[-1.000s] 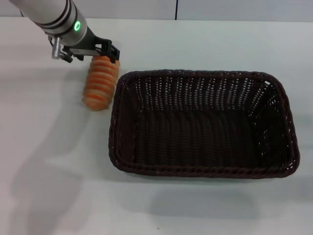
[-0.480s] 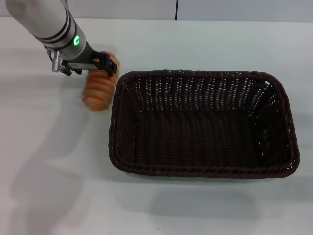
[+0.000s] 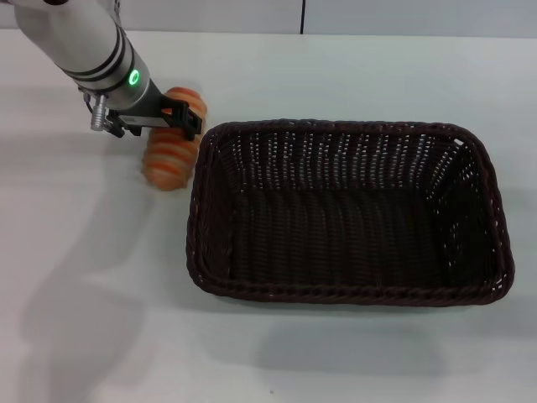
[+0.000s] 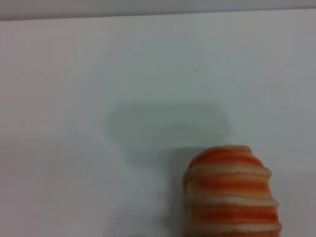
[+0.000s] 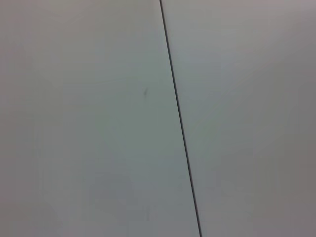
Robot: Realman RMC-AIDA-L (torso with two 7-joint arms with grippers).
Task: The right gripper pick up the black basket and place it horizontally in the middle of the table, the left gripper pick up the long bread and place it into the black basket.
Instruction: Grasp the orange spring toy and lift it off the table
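Observation:
The long bread (image 3: 170,158), striped orange and cream, lies on the white table (image 3: 101,277) just off the basket's far left corner. In the left wrist view its rounded end (image 4: 231,197) shows close up. My left gripper (image 3: 179,122) is down across the loaf's far half, open, one jaw above the loaf and the other off its left side. Part of the loaf sticks out beyond the jaws. The black basket (image 3: 491,210) sits lengthwise across the middle of the table, with nothing in it. No right gripper shows in any view.
The table's far edge meets a grey wall with a dark vertical seam (image 3: 302,17). The right wrist view shows only a pale surface crossed by a thin dark line (image 5: 180,123). White tabletop lies to the left and in front of the basket.
My left gripper has come down and moved along the loaf from its far end towards its middle. The loaf and the basket have stayed where they were.

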